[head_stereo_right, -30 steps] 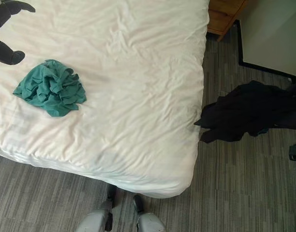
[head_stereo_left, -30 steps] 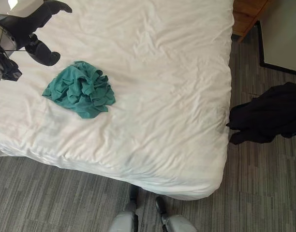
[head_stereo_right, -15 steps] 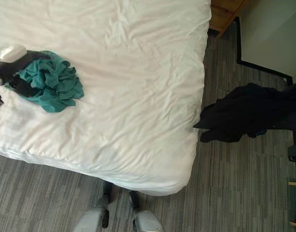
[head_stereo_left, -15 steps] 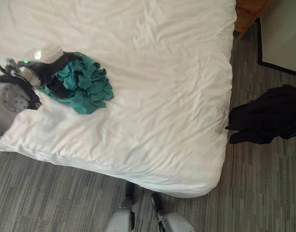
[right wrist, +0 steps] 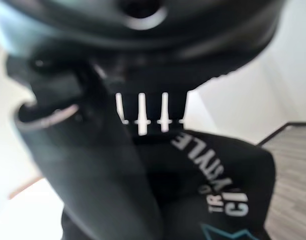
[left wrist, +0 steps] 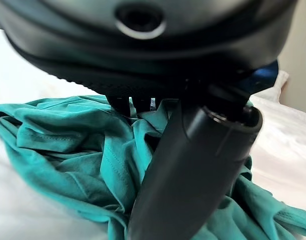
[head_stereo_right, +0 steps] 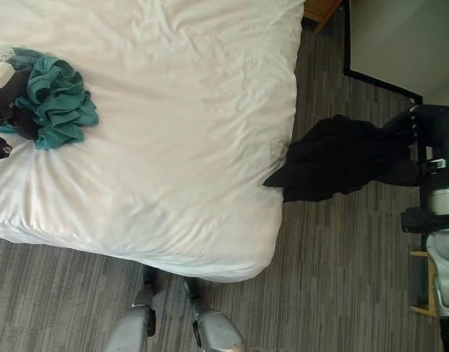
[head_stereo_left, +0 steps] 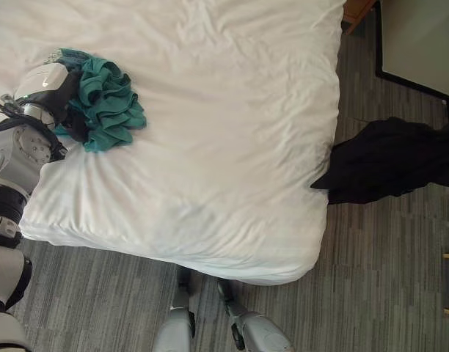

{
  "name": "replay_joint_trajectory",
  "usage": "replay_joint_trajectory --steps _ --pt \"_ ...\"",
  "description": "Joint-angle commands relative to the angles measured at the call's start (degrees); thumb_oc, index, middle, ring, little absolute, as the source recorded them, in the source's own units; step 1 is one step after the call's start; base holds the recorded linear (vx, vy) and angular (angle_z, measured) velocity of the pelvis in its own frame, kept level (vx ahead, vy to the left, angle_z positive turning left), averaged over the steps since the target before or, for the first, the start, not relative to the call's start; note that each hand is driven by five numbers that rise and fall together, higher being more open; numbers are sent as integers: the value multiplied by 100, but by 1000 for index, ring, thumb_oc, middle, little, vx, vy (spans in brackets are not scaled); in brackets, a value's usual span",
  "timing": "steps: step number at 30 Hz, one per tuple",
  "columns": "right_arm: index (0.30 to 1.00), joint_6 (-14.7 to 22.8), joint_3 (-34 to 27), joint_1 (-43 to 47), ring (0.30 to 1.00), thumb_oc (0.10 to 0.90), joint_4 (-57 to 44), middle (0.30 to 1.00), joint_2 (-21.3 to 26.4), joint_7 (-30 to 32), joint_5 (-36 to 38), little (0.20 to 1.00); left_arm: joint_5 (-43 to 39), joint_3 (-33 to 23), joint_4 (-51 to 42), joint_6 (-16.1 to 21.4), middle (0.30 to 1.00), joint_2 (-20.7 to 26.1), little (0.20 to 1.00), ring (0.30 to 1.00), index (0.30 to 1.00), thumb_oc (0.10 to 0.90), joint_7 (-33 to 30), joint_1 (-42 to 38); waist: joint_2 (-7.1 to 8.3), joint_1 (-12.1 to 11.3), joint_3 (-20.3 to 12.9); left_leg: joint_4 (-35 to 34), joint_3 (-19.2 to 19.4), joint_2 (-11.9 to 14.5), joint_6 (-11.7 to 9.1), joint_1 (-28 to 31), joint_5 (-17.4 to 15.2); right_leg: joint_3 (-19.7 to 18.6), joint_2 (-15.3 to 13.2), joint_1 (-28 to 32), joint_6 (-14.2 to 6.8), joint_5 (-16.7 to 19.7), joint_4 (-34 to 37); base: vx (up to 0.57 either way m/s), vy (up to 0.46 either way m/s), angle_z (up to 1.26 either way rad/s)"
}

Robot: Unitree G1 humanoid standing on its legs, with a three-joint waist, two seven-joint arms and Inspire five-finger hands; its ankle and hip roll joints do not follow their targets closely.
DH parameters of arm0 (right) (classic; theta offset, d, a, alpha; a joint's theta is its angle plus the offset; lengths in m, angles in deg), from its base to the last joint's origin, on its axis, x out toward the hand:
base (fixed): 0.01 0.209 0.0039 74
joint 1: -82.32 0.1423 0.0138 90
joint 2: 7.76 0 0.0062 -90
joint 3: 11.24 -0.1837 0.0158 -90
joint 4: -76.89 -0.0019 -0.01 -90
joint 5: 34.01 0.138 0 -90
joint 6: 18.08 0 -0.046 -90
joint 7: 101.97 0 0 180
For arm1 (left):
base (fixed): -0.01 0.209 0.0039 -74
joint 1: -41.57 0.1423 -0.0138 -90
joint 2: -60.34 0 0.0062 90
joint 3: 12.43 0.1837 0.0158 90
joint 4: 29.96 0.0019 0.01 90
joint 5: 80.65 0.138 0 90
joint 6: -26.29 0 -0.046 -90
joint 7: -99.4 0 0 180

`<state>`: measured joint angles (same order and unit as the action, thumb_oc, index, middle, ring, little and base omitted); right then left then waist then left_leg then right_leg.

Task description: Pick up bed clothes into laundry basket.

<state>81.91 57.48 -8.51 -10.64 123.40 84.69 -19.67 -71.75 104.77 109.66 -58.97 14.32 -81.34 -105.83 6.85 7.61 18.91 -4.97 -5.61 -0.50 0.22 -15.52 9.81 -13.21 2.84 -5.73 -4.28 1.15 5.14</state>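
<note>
Bed (head_stereo_left: 210, 147) with a white cover takes up most of the head views, and striped grey floor (head_stereo_left: 386, 293) runs along its near and right sides. Black clothing (head_stereo_right: 334, 158) hangs off the bed's right side, the right hand (head_stereo_right: 428, 136) curled into it. Teal clothing (head_stereo_left: 107, 106) lies bunched near the bed's left edge, where the left hand (head_stereo_left: 63, 92) has its fingers (left wrist: 125, 104) and thumb spread in the folds.

A crumpled T-shirt (head_stereo_left: 106, 103) lies on the bed (head_stereo_left: 224, 147) near its left edge. A jacket (head_stereo_right: 342, 158) hangs right of the bed, above the floor (head_stereo_left: 371, 293).
</note>
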Motion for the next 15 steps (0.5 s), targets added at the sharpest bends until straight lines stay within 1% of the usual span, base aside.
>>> replay_joint_trajectory --steps 1,3,5,9,10,11,12,13,14,15 --pt "300 398 -1259 243 300 400 -25 300 182 486 277 300 -1356 -738 66 127 300 -7 300 300 300 400 -281 56 11 -23 -329 -3 175 44 -54 471 -678 -76 -198 -248 -250 316 -40 40 34 -23" --pt "300 379 -1299 228 300 400 105 300 120 489 338 300 -2039 -1135 -213 310 300 80 300 300 300 400 -353 245 -64 -86 -394 -3 165 19 -52 553 -708 -58 -215 -180 -236 263 -47 43 31 -16" --pt "300 345 -1263 250 300 400 354 300 85 521 413 300 -2935 -1629 -732 542 300 214 300 300 300 400 -467 598 -156 -141 -473 -3 146 -4 -51 666 -738 -16 -233 -76 -225 211 -58 38 14 -9" --pt "300 250 -1075 397 300 400 763 300 89 574 371 300 -3794 -2167 -1805 972 300 439 300 300 300 400 -651 1089 -327 -247 -676 -3 101 -65 -58 839 -766 79 -288 110 -209 145 -103 41 15 1" --pt "300 246 -1036 420 300 400 761 300 104 576 366 300 -3804 -2260 -1860 965 300 446 300 300 300 400 -653 1203 -337 -216 -676 -3 98 -67 -57 854 -769 83 -290 127 -209 139 -102 0 0 0" --pt "300 235 -1036 425 300 400 784 300 54 587 267 300 -4141 -2618 -2466 1200 300 409 300 300 300 400 -683 1578 -403 -273 -782 -3 73 -99 -58 945 -785 127 -324 229 -204 106 -119 40 24 6" --pt "300 250 -1074 417 300 400 788 300 -61 619 204 300 -4366 -2844 -2869 1381 300 256 300 300 300 400 -740 1790 -407 -335 -839 -3 43 -116 -50 982 -801 151 -333 265 -200 88 -133 17 28 9" --pt "300 268 -1064 410 300 400 727 300 -127 633 148 300 -4454 -3137 -3167 1407 300 73 300 300 300 400 -707 2207 -454 -338 -898 -3 43 -129 -51 1015 -750 170 -336 284 -200 112 -168 50 19 12" --pt "300 293 -1038 445 300 400 629 300 -248 676 101 300 -4698 -3547 -3731 1559 300 -308 300 300 300 400 -668 2672 -496 -353 -999 -3 21 -144 -37 1103 -833 203 -352 360 -193 31 -179 15 12 11" --pt "300 316 -1025 467 300 400 592 300 -313 657 67 300 -4719 -3667 -3855 1559 300 -467 300 300 300 400 -608 2897 -512 -371 -1048 -3 15 -154 -38 1126 -788 204 -349 377 -189 58 -204 57 14 10"
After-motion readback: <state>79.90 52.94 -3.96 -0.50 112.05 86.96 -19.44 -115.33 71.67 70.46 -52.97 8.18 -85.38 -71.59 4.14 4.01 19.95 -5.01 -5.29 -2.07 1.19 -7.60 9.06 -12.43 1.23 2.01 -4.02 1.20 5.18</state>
